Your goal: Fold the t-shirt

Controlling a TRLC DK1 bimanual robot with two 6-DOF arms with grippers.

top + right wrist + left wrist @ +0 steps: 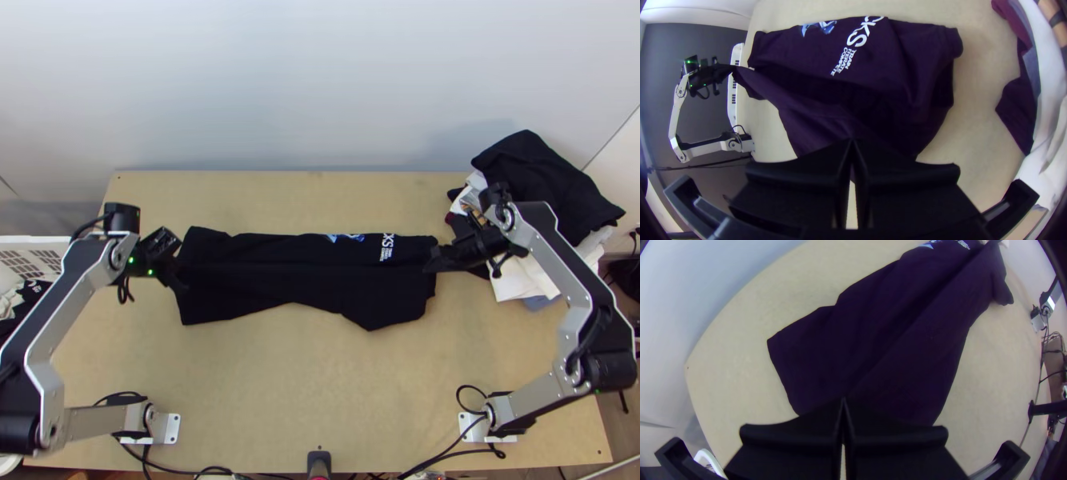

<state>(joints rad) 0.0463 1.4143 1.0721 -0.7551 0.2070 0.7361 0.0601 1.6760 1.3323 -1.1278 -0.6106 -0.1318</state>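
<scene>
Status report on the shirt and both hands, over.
Left hand and right hand shut on black t-shirt, at opposite ends. Shirt stretched lengthwise between them. Clothes pile close to right hand.

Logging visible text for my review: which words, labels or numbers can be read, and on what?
"KS", large, after a partly hidden letter: t-shirt
"TRAIN": t-shirt, small
"ITERATE": t-shirt, small
"COMPETE": t-shirt, small
White marks on dark cloth by the basket: too small to read
</scene>
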